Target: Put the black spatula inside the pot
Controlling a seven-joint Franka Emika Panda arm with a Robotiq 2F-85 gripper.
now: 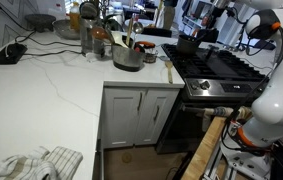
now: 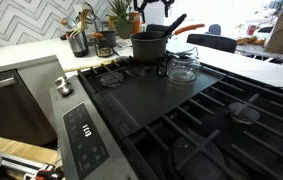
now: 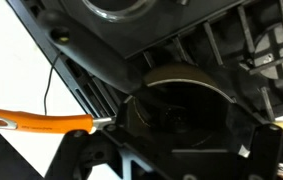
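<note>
Stove grates (image 2: 231, 130) fill the foreground from where I stand, and beyond them, toward 12 o'clock, sits the pot (image 2: 147, 48), small, dark and upright on a back burner. The black spatula (image 2: 174, 24) has its head down inside, and its handle leans over the rim toward 2 o'clock. A glass carafe (image 2: 183, 68) lies just beside the pot at about 4 o'clock.

From the wrist view, the gripper (image 3: 171, 152) hangs directly over the pot's mouth (image 3: 181, 105). The jaws look released, spread to either side of the opening with nothing between them.

My guess is that the placing is as good as done and the step in hand is the retreat. It would go best as a straight lift, with the jaws left wide, until they are above the slanting handle. Any sideways drift toward 2 o'clock could catch the spatula and lever it out or rock the pot.

The wrist view shows an orange handle (image 3: 41, 123) meeting the pot's rim at 9 o'clock, though the pot's inside is too dark there to pick out the spatula. Only an exterior view shows the white counter (image 1: 51, 80) with the wider silver pot (image 1: 128, 57) on it, well apart from the stove, and the arm (image 1: 276, 95) at 3 o'clock.
</note>
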